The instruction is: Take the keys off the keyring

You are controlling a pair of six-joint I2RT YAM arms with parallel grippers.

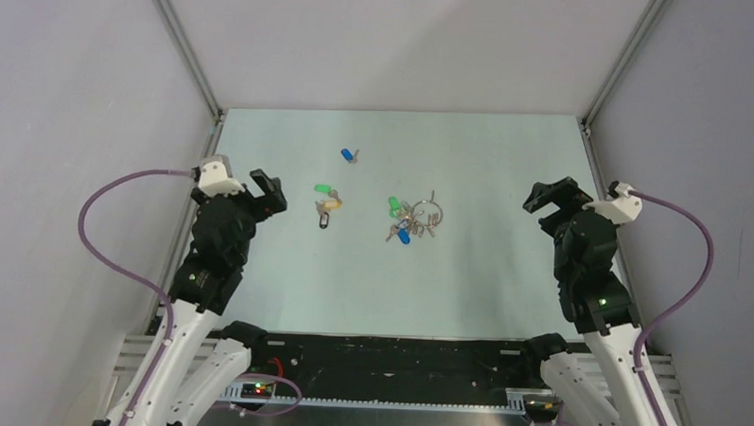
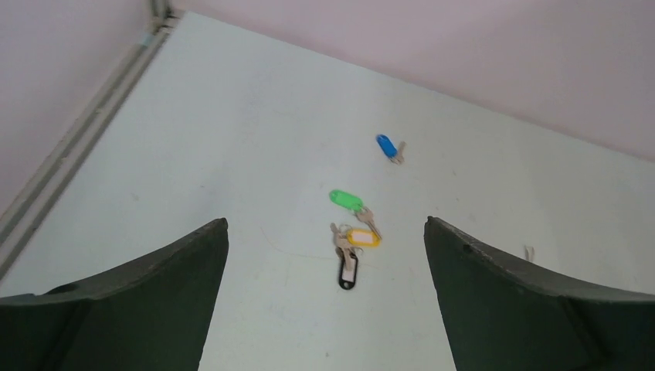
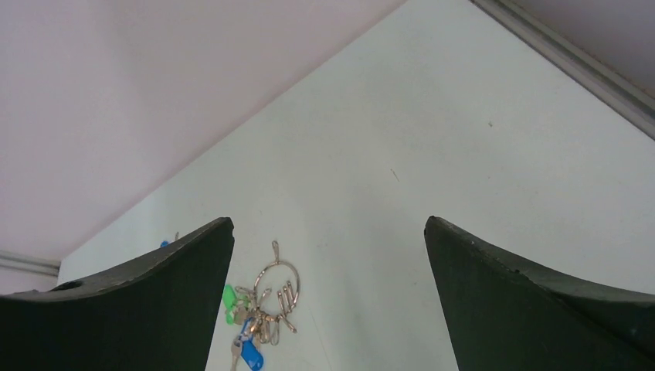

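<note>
**Edges and room.** Table point(image 1: 504, 274): pale green top, running back to a white rear wall point(image 1: 398, 43) and closed in by grey side walls. Aluminium rails point(image 1: 185, 45) are tracing the corners where the walls meet. Bare surface is lying all round the small items, widest along the near edge and on the right side.

**Left gripper** point(image 1: 268, 192): hovering at the left edge of the table, jaws spread wide and holding nothing. In the wrist view both dark fingers point(image 2: 154, 294) are framing open table.

**Right gripper** point(image 1: 549, 195): hovering at the right edge, jaws likewise spread wide and empty. It is standing well apart from the bunch.

**The keyring** point(image 1: 440, 213): thin silver wire ring, lying flat near the middle of the table. The right wrist view is showing it low and left of centre point(image 3: 297, 274).

**The keys** point(image 1: 403, 223): a bunch of silver keys, some with green and blue caps, clustering against the left and near side of the ring point(image 3: 251, 325). Whether each one is threaded on the ring cannot be told.

**Loose items, left of the bunch.**
- Blue-capped key point(image 1: 349, 155): lying alone toward the rear wall.
- Green-capped key point(image 1: 324, 188): lying nearer the middle.
- Yellow-capped key point(image 1: 332, 204): lying just beside the green one, with a dark tag point(image 1: 323, 221) touching it on the near side.
</note>
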